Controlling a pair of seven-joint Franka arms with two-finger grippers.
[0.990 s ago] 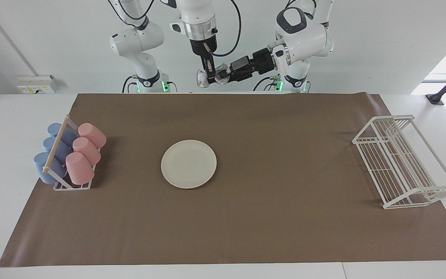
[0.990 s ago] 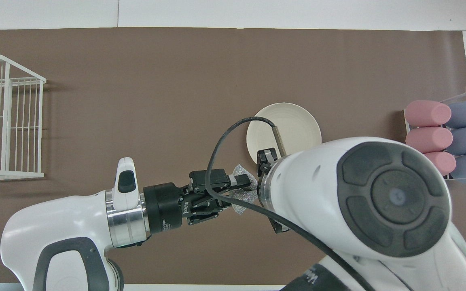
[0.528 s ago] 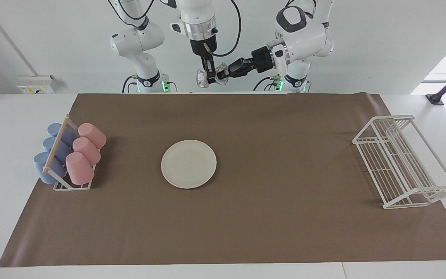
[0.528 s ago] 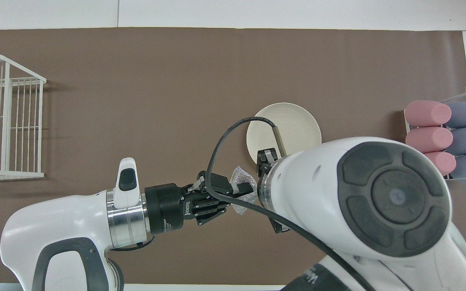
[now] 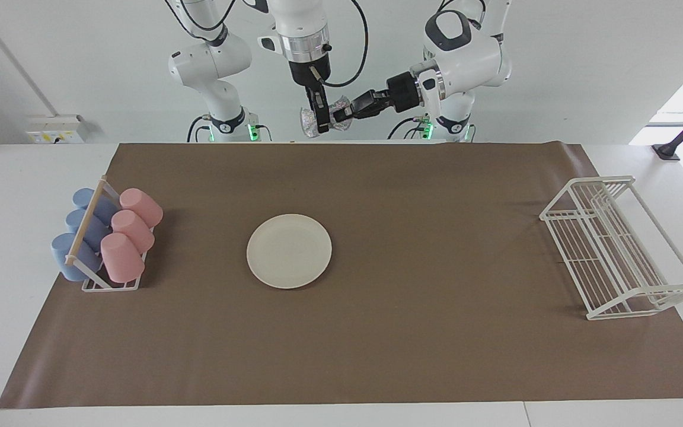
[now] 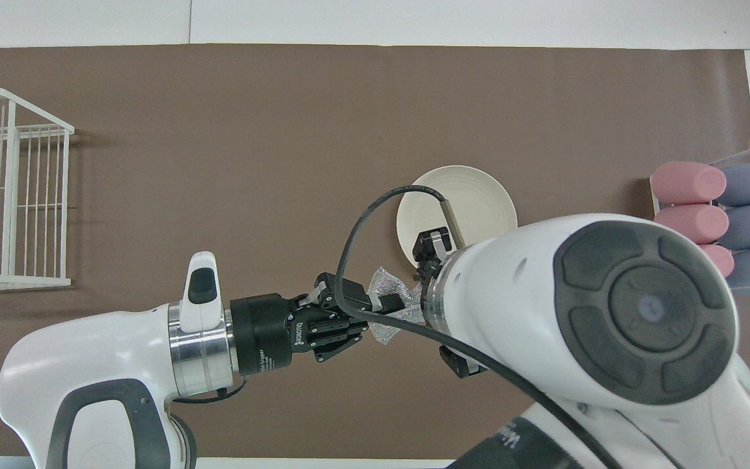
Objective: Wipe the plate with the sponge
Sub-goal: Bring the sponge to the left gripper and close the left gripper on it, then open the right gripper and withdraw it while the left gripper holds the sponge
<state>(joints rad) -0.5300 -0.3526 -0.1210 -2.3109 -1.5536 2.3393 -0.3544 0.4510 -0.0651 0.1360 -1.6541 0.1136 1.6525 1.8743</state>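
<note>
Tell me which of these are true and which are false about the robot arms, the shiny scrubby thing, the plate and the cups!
1. The sponge is up in the air between the two grippers. True.
2. The left gripper is shut on the sponge. True.
3. The sponge is lying on the plate. False: the plate is bare, flat on the brown mat.
4. The right gripper points down at the sponge. True.
5. The cup rack holds only pink cups. False: it holds pink and blue cups.
6. The plate stands in the white wire rack. False: that rack holds nothing.
</note>
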